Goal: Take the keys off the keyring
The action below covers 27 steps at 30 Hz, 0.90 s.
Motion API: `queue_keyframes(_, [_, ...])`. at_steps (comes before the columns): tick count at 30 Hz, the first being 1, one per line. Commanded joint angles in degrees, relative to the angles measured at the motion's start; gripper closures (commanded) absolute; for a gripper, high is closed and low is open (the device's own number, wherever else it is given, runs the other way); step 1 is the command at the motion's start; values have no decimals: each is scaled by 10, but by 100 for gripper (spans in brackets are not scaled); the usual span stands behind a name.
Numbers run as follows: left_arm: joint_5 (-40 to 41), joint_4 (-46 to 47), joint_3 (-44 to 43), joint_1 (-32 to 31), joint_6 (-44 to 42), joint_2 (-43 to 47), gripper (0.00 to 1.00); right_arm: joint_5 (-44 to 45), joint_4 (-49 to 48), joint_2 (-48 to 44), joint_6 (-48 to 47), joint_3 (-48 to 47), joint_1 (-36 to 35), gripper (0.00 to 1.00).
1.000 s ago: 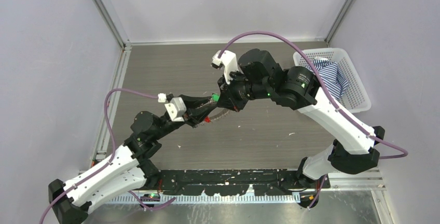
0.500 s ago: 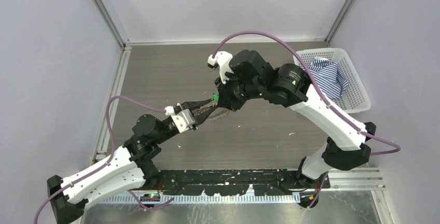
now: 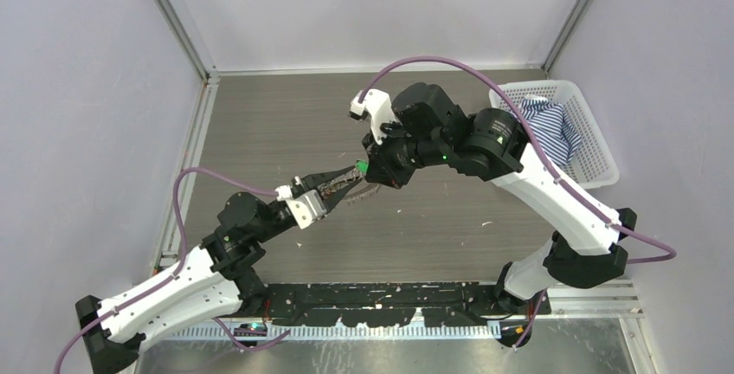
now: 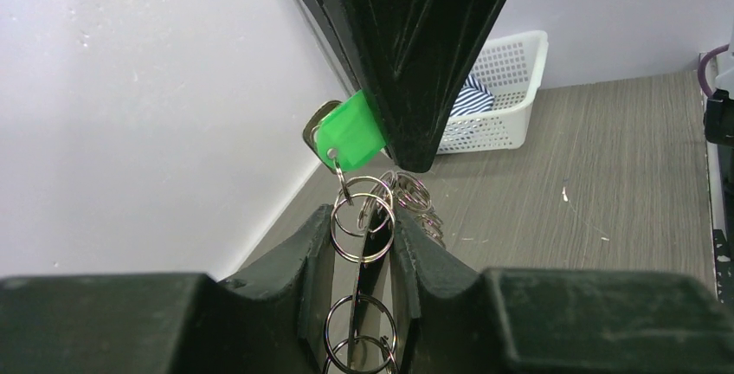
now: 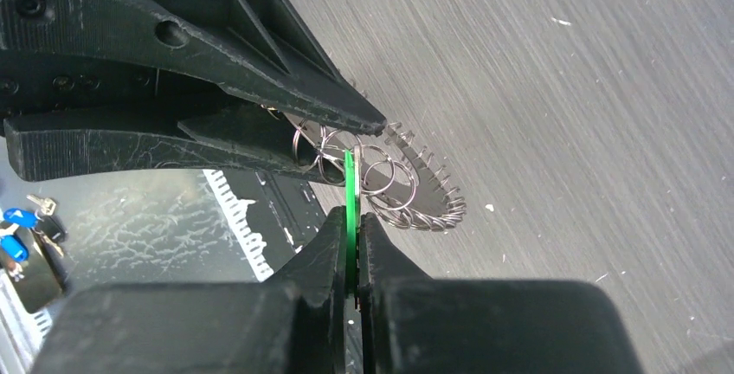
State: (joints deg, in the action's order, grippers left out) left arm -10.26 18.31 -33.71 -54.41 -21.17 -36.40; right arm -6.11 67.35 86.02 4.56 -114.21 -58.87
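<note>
My right gripper is shut on the green key head, seen edge-on between its pads. In the left wrist view the green key hangs from the right gripper above my left gripper. The left gripper is shut on the keyring, a chain of thin silvery rings between its fingers. More of the chain fans out below the rings, above the table. In the top view both grippers meet mid-table: left gripper, right gripper, green key.
A white basket with a striped cloth stands at the back right; it also shows in the left wrist view. Grey walls close in the left, back and right. A bunch of keys lies off the table's near edge.
My left gripper has hardly moved, but its wrist has rolled. The right gripper has shifted slightly, still holding the green key. The ring chain is stretched between them.
</note>
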Motion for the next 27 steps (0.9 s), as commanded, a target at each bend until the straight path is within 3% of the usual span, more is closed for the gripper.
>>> queue_keyframes(1, [-19, -10, -44, -5, -37, 11, 100, 14, -42, -39, -42, 4, 12, 99])
queue_keyframes(11, [-59, -68, -86, -5, -84, -1, 100, 28, -70, -36, -67, 22, 11, 99])
queue_keyframes(20, [-153, -109, -125, -6, -61, -29, 100, 9, -94, -29, -84, 33, 11, 99])
queue_keyframes(27, [-144, -153, -138, -6, -63, -55, 100, -11, -92, -52, -89, 20, 12, 99])
